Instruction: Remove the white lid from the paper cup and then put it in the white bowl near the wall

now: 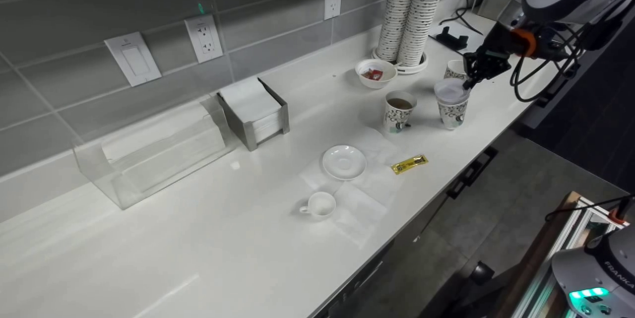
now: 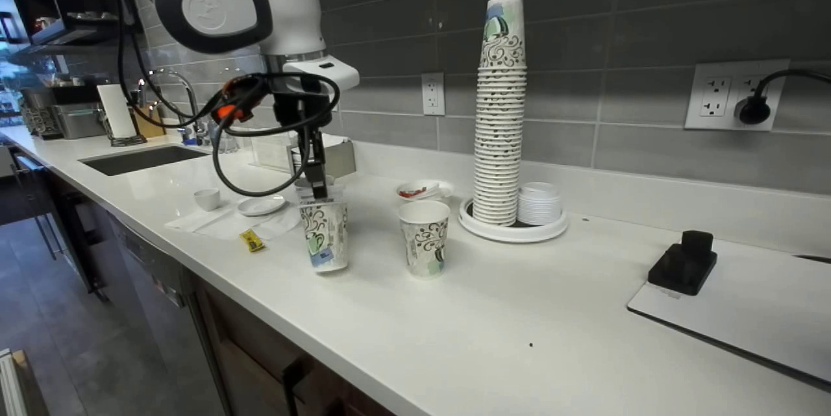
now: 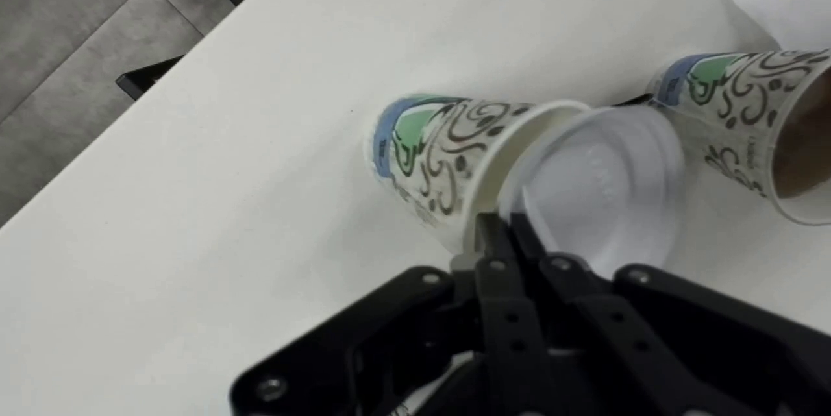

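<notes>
Gripper pinching white lid by edge, aslant at mouth of paper cup; from here, can't tell if rims touch.

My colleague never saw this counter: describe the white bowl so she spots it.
Along the tiled wall, find the tall stacked paper cups. Beside them sits a small white bowl. Unlike the flat saucer and the cup of brown drink, it shows something red inside.
</notes>
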Robot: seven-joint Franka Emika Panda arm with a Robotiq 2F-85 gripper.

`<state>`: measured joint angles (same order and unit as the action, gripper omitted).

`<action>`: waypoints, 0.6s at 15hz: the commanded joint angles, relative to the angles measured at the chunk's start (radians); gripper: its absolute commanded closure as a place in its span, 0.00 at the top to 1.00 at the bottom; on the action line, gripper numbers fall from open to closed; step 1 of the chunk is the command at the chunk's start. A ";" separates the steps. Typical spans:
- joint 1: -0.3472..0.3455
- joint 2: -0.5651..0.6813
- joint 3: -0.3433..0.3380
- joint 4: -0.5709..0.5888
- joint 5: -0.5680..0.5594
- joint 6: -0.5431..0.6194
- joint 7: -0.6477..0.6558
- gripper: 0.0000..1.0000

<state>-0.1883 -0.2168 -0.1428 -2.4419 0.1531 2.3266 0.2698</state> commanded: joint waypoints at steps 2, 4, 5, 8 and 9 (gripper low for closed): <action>0.001 -0.037 0.007 0.028 -0.006 -0.071 0.023 0.01; -0.002 -0.036 0.011 0.033 -0.017 -0.083 0.033 0.01; 0.002 -0.041 0.009 0.032 -0.001 -0.081 0.027 0.01; 0.008 -0.052 0.012 0.028 0.042 -0.030 0.052 0.01; 0.009 -0.052 0.014 0.029 0.058 -0.009 0.069 0.01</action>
<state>-0.1874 -0.2543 -0.1374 -2.4196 0.1701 2.2818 0.2866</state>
